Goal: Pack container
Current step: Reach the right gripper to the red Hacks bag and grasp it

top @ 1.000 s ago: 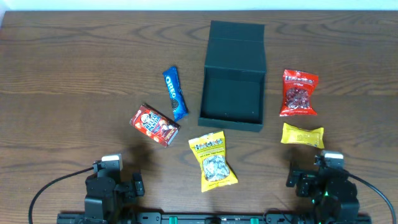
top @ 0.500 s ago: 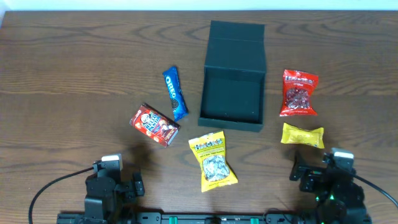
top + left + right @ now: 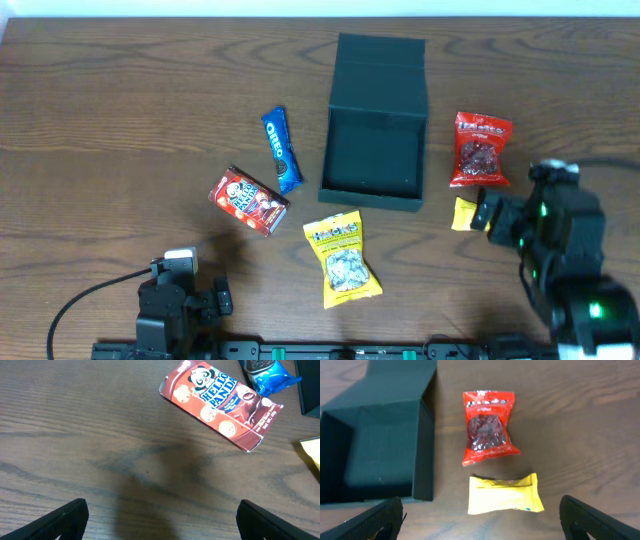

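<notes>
The container is a dark box in the middle of the table, its flap lid folded back and its inside bare; in the right wrist view it is at the left. Just right of it lie a red packet and, nearer me, a yellow packet. My right gripper hangs open over the yellow packet, nothing between its fingers. My left gripper stands open at the front left, short of a red Hello Panda box.
A blue Oreo packet lies left of the container. A yellow-green nut packet lies in front of it. The table's front edge is right behind both arms.
My right arm has risen and moved away from the front edge, toward the yellow packet, which it now mostly covers from overhead. The left arm has not moved.
</notes>
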Robot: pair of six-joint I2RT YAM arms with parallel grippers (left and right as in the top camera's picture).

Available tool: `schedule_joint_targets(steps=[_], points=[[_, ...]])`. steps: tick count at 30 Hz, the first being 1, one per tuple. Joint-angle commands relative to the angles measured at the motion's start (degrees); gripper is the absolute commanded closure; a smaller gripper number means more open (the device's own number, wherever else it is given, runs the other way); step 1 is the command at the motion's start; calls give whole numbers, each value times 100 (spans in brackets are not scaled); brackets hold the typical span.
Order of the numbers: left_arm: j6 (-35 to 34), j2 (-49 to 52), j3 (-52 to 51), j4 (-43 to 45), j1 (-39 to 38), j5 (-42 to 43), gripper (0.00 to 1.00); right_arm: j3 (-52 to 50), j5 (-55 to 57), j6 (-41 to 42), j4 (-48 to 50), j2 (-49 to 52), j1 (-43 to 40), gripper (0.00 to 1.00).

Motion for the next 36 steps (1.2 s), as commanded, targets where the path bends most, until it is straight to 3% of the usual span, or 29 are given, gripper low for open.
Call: schedule_joint_targets(steps=[1,8,14,17,22,36], points=[[76,-35,-175,-177,35,2,4,745,-57,446,-450,686,-52,1],[76,-35,-175,-177,35,2,5,2144,407,363,-1314,2581,-188,1],[76,-35,-175,-177,35,2,5,2293,-13,361,-1462,3679,-960,1],[76,-35,-175,-179,35,2,5,2312,-205,348,-1246,4225,-1213,1],[76,-35,-175,-177,35,2,4,2468,-994,-793,-544,4951,-1252,1],[76,-35,-175,-177,35,2,5,3099,-1016,-1060,81,6524,-1086,1]])
